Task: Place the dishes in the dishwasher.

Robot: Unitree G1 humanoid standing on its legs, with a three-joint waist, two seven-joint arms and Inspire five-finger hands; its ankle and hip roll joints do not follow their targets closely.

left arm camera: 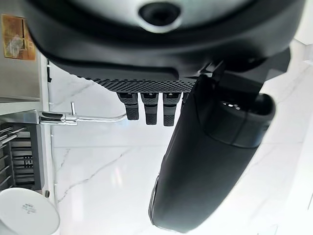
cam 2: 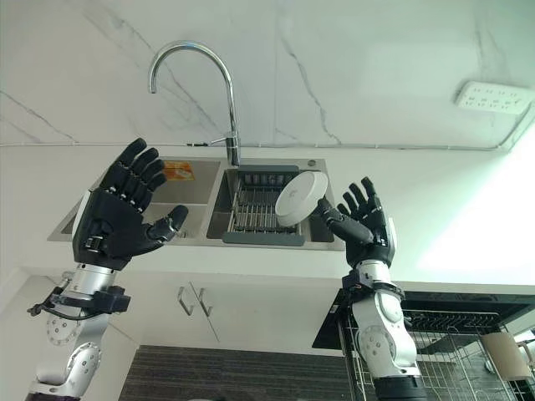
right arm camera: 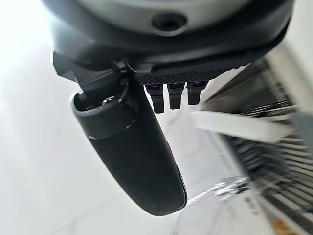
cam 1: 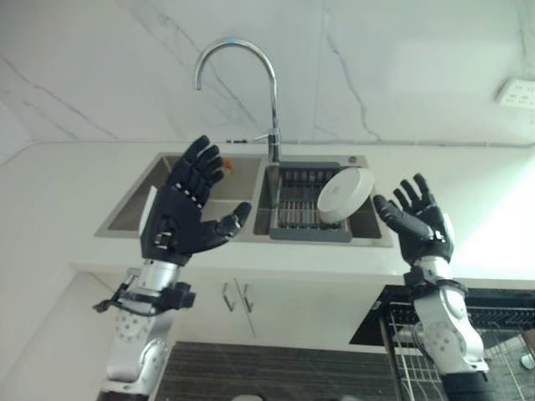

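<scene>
In the left eye view, the left hand point(cam 1: 185, 219) is raised before the white desk point(cam 1: 67, 184), palm turned inward, its fingers spread and straight and its thumb held out toward the sink; nothing is held in it. The right hand point(cam 1: 425, 227) is raised near the desk's right part, fingers likewise spread and empty. A double sink point(cam 1: 242, 219) is set into the desk, with a curved faucet point(cam 1: 251, 75) standing at its far rim. A dark drying rack point(cam 1: 292, 209) sits in the sink's right basin, and a white plate point(cam 1: 345, 194) is seen tilted on edge at the rack's right side, just beside the right hand's thumb but apart from it. An open dishwasher rack point(cam 1: 476, 334) is seen below the desk's front edge at the lower right.

In the right eye view, an orange printed label lies in the sink's left basin at its far side, and a wall socket point(cam 2: 493, 97) is mounted on the marble wall above the desk's right end.

In the left wrist view, the left hand's straight fingers and thumb are shown against the marble wall, with the faucet and the plate beyond them.

In the right wrist view, the right hand's fingers are seen straight, with the plate's rim and the drying rack past them.
</scene>
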